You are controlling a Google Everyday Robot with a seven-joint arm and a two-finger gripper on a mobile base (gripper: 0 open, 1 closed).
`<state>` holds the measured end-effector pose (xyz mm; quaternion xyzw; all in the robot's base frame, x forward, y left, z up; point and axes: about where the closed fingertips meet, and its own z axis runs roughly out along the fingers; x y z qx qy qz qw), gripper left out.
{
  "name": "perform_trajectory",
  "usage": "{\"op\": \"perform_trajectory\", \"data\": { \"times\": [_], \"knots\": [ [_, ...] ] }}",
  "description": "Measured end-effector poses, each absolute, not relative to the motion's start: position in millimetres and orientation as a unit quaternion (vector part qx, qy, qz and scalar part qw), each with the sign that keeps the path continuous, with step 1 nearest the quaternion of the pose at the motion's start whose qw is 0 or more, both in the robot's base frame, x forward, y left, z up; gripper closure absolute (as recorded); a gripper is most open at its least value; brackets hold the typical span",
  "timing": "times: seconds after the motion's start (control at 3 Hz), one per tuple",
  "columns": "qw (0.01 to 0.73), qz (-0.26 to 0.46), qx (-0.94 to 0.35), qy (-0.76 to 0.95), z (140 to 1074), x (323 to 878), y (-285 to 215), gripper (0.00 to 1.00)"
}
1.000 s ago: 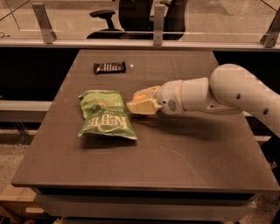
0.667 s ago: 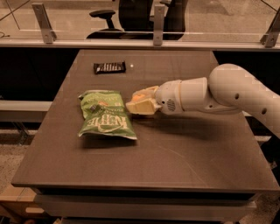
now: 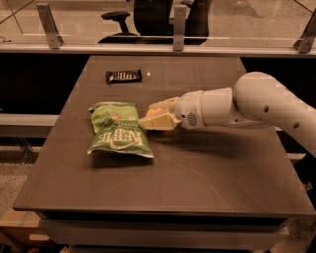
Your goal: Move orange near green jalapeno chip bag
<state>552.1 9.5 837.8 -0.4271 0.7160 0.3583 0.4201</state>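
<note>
The green jalapeno chip bag [image 3: 116, 129] lies flat on the left half of the dark table [image 3: 197, 173]. My gripper [image 3: 150, 115] reaches in from the right on the white arm [image 3: 256, 101] and is right at the bag's upper right edge. It is opening around the orange [image 3: 152, 112], of which only a small patch shows between the cream fingers [image 3: 157, 123]. The orange is low over the table, right beside the bag. I cannot tell whether it touches the table.
A small black candy bar wrapper [image 3: 123, 76] lies at the back left of the table. A rail with metal posts [image 3: 178, 29] runs behind the table, with an office chair [image 3: 148, 15] beyond it. The table's front edge [image 3: 163, 210] is near the camera.
</note>
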Motion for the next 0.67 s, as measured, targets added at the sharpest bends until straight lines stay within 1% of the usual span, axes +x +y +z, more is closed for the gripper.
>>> {"op": "perform_trajectory", "data": {
  "times": [0.33,0.67],
  "knots": [
    [0.419,0.359,-0.429,0.715,837.8,551.5,11.7,0.00],
    [0.419,0.359,-0.429,0.715,837.8,551.5,11.8,0.00]
  ]
}}
